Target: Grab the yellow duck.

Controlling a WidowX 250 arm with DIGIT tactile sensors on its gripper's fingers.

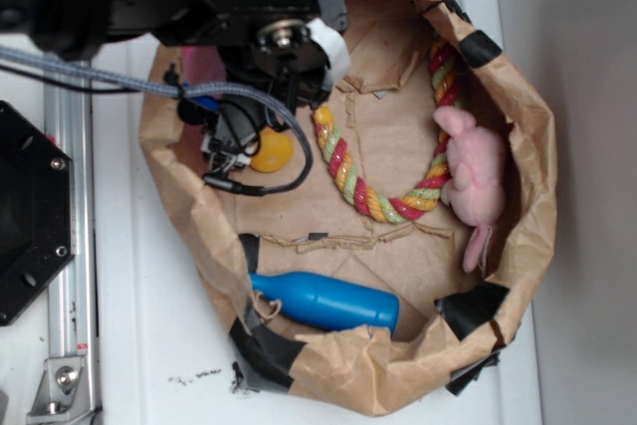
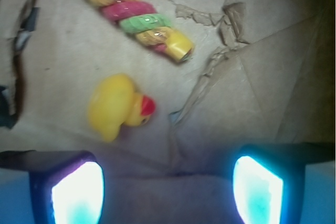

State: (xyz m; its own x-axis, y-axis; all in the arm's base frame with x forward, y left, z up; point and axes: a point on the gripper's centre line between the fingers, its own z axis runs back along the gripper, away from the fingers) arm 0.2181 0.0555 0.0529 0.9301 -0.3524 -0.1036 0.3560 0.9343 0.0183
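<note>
Hovering above the duck [image 2: 118,107], we hold our gripper [image 2: 167,188] spread wide and empty; next we likely shift forward, descend, and close.

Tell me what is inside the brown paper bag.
Inside the brown paper bag: small yellow rubber duck, multicoloured twisted rope, pink plush toy, blue bottle. The arm covers the bag's upper left corner.
</note>
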